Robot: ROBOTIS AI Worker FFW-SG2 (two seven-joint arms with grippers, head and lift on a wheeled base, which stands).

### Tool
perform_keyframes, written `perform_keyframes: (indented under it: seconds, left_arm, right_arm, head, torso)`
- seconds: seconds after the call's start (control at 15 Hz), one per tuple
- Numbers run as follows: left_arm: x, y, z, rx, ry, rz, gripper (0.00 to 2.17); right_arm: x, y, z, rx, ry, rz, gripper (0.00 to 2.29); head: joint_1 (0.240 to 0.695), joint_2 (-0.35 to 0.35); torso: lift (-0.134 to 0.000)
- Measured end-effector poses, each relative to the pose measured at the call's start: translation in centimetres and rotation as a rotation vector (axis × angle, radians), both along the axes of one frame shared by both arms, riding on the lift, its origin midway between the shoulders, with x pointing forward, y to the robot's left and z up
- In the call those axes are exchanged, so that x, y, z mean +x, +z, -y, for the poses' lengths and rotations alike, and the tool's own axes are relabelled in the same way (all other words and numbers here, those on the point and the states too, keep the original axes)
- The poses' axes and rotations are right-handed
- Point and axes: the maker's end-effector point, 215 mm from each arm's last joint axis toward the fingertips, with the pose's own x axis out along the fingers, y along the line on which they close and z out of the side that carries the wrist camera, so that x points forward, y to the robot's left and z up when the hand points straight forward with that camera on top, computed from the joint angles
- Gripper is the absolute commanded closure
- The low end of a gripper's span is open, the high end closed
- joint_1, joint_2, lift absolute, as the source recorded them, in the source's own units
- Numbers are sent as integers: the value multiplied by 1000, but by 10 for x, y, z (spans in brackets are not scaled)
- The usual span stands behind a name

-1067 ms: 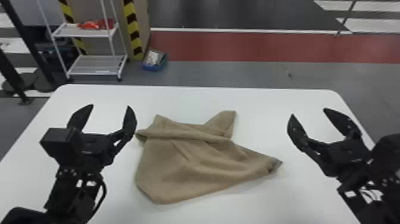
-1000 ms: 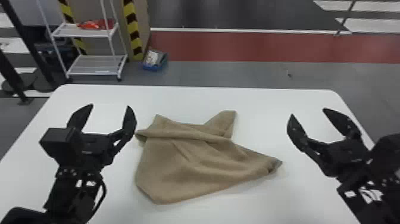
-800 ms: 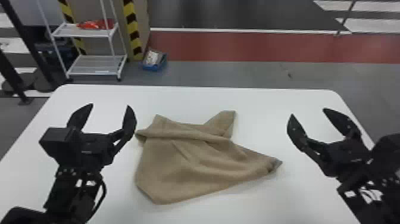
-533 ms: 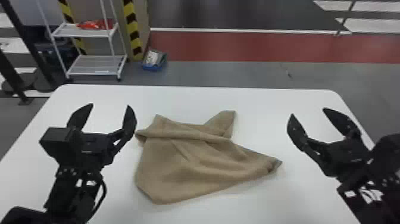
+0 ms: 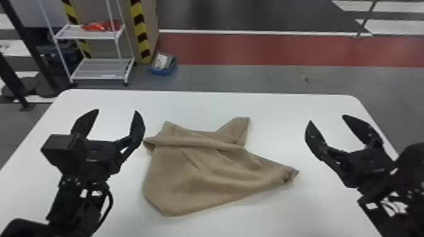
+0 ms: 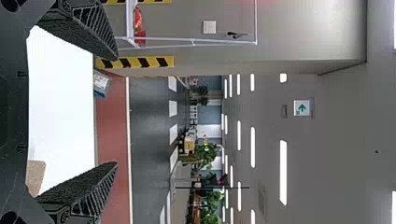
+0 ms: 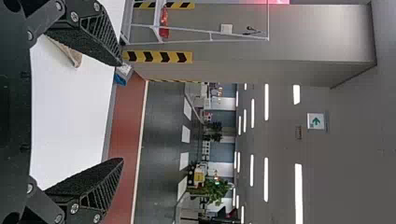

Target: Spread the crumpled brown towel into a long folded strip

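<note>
brown towel (image 5: 202, 179) crumpled on white table (image 5: 299, 110) | left fingers (image 5: 137, 127) wide | right fingers (image 5: 315, 137) wide | green-arrow sign (image 6: 302, 108) beyond

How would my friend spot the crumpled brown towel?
Find the big white table. Between the black left gripper and the black right gripper lies the crumpled brown cloth towel, with pointy corners. Its brown folds set it apart from those black grippers.

- Before you stands a white, round-cornered table (image 5: 299, 107).
- Past it you see a white metal shelf rack (image 5: 101, 67) and a flat red floor strip (image 5: 252, 49).
- You have long white ceiling lights (image 6: 283, 172).
</note>
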Motion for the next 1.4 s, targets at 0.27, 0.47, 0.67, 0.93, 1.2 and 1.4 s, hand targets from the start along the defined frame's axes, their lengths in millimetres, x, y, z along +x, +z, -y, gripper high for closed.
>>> perform_keyframes:
  seconds: [0.27, 0.47, 0.67, 0.93, 1.2, 1.4]
  left_arm:
    - [1, -6, -4, 13, 12, -9, 93]
    - [3, -19, -10, 15, 25, -30, 93]
    - [0, -25, -16, 16, 49, -41, 93]
    - [-7, -46, -19, -27, 56, -81, 93]
    - [-24, -60, 5, -98, -2, -141, 93]
    - [-40, -90, 17, -138, -7, -302, 93]
  right_arm:
    - [-3, -9, -11, 3, 43, -34, 218]
    - [-7, -36, -32, -21, 127, -131, 218]
    - [-7, -91, -23, -88, 138, -296, 221]
    - [-18, -128, -12, -114, 172, -367, 286]
    - [-18, -113, 4, -123, 140, -302, 286]
    - [-18, -107, 6, -115, 132, -280, 286]
  head:
    - [695, -8]
    - [695, 22]
    - [695, 24]
    - [695, 16]
    - [695, -31]
    - [695, -47]
  torso:
    - [-124]
    - [-124]
    - [-124]
    - [-124]
    - [-124]
    - [-124]
